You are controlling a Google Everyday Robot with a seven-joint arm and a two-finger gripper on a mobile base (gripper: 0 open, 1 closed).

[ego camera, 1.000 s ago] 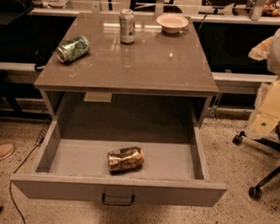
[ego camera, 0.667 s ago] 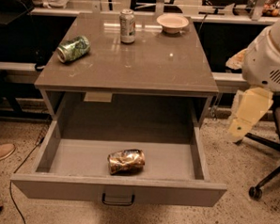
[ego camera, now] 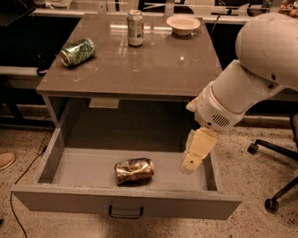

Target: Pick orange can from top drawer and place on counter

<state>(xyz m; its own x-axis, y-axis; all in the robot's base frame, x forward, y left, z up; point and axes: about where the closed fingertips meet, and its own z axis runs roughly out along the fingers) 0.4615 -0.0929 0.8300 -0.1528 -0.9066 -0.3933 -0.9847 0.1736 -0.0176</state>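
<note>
Open top drawer (ego camera: 59, 199) below the counter (ego camera: 157, 66): orange can (ego camera: 134, 171) lies crosswise on its side — gripper (ego camera: 188, 165) hangs off its right end, holding nothing, spread impossible to tell.

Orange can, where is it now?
In the camera view, the orange can lies on its side in the open top drawer, near its front middle. The gripper hangs over the drawer's right part, apart from the can.

no legible text on orange can (ego camera: 134, 171), green can (ego camera: 77, 52); claw (ego camera: 189, 164) over top drawer (ego camera: 59, 199), right side
</note>
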